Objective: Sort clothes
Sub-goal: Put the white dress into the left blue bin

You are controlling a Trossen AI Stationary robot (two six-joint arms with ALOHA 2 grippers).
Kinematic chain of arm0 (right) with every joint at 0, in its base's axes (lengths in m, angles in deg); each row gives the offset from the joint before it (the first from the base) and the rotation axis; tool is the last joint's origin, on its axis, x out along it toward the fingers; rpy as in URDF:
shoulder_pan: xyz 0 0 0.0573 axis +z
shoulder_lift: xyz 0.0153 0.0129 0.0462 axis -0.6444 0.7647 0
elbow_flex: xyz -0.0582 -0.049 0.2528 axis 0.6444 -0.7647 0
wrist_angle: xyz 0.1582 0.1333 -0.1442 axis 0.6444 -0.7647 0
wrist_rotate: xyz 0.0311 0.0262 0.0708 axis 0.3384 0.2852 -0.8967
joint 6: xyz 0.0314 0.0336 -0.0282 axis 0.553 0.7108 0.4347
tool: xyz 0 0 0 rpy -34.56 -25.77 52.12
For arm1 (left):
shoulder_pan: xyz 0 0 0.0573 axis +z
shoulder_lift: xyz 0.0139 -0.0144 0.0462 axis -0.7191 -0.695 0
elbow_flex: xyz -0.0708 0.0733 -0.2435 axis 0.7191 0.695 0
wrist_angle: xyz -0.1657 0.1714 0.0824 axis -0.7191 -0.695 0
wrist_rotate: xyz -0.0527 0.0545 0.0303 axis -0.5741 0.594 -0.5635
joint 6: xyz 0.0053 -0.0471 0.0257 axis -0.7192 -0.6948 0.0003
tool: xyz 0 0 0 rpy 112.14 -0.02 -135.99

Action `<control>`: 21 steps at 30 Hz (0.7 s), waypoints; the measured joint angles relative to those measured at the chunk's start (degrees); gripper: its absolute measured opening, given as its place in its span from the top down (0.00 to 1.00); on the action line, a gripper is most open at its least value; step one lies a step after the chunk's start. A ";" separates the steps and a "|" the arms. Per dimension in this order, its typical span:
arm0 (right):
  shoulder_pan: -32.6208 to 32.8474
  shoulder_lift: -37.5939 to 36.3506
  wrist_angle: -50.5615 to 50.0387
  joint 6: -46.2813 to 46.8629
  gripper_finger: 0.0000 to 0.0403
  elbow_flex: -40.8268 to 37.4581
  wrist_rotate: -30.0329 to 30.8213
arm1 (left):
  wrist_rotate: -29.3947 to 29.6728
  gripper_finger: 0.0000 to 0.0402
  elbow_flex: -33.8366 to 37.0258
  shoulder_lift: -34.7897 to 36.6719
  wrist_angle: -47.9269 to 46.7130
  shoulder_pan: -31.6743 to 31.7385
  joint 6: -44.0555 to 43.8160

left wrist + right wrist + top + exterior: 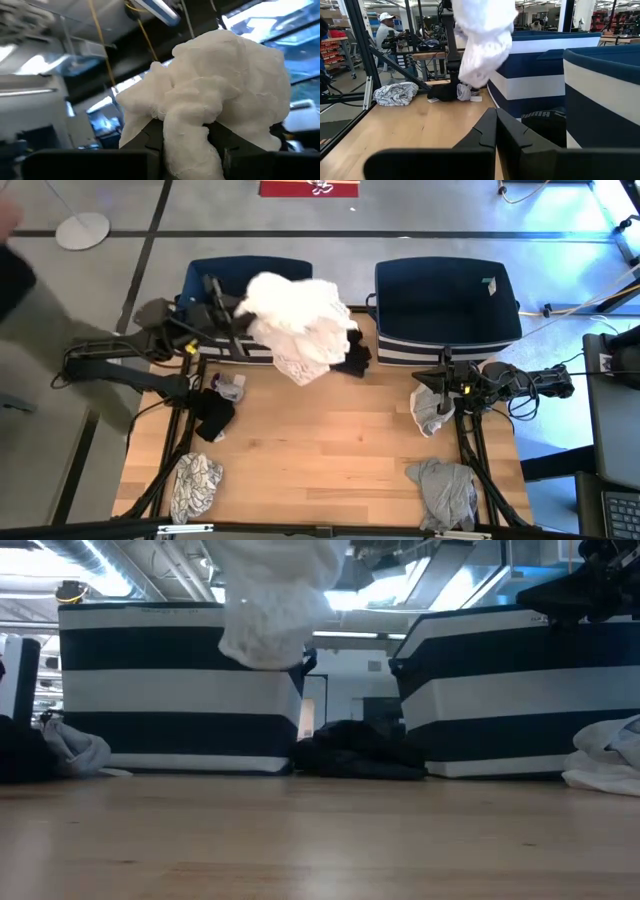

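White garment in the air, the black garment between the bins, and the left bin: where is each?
White garment (300, 325), high view, bunched middle.
Black garment (360, 752), low view, top of heap.
Left bin (150, 690), low view, front wall.

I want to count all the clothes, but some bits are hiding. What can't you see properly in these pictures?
- Left bin, high view: the lifted white garment covers much of its inside.
- Left gripper, left wrist view: the white garment drapes over its fingers.
- Black garment, low view: squeezed between the bins, its shape is unclear.
- Right gripper: shut, empty.
- Person, right wrist view: too small, behind frame bars.
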 joint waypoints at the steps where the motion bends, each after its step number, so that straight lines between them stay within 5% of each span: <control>1: -0.02 0.00 0.00 -0.02 0.98 0.00 0.00 | 0.45 0.84 -0.02 0.42 0.36 0.59 0.51; 21: -0.01 0.01 -0.39 -0.04 0.98 -0.15 1.46 | 12.55 0.84 -0.02 3.81 4.10 19.68 11.88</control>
